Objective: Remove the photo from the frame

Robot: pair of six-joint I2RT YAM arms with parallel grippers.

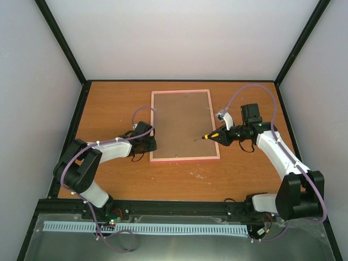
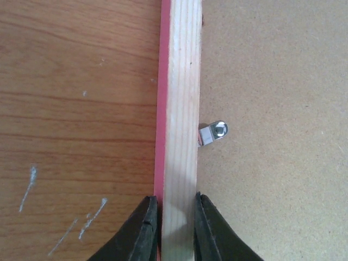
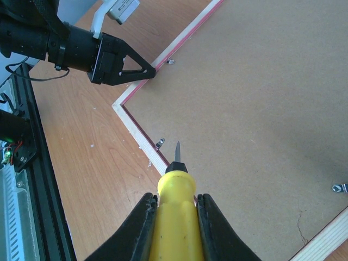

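Observation:
The pink frame [image 1: 185, 159] lies face down on the table, its brown backing board [image 1: 182, 122] facing up. The photo is hidden under the board. My left gripper [image 1: 149, 142] is shut on the frame's left rail near the near-left corner; in the left wrist view its fingers [image 2: 147, 228] clamp the pale wood rail [image 2: 182, 81], just short of a metal retaining tab [image 2: 213, 132]. My right gripper [image 1: 225, 135] is shut on the yellow-handled screwdriver [image 3: 175, 228]. The screwdriver's tip hovers over the board close to a tab [image 3: 159, 143] by the near rail.
More metal tabs sit along the frame's inner edge, one by the left gripper [image 3: 170, 61] and one on the right side [image 3: 339, 188]. The wooden table [image 1: 109, 103] is bounded by black posts and white walls. A black rail [image 1: 163, 206] runs along the near edge.

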